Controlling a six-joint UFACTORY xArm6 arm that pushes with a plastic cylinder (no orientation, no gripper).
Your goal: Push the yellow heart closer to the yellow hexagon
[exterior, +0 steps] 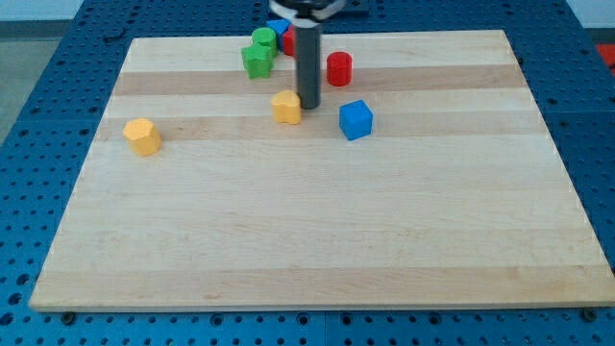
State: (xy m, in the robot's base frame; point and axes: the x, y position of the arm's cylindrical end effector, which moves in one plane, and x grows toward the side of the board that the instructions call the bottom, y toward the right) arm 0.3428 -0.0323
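1. My tip point(307, 104) is the lower end of a straight dark rod that comes down from the top centre of the frame; there are no jaws to part or close, just this one rod end resting at the board's surface.
2. The yellow heart point(286, 107) sits in the upper middle of the frame, just to the left of my tip and touching it or very nearly so.
3. The yellow hexagon point(142, 136) lies well apart from the heart, far out toward the left edge of the wooden board point(317, 240) and slightly lower in the frame.
4. A blue cube point(356, 119) stands near my tip on its right, a little lower.
5. A red cylinder point(338, 69) sits up and to the right of the rod.
6. Two green blocks point(258, 60) cluster at the upper left of the rod, their shapes hard to make out.
7. Behind the rod at the top, a blue block point(278, 26) and a red block point(286, 40) are partly hidden.
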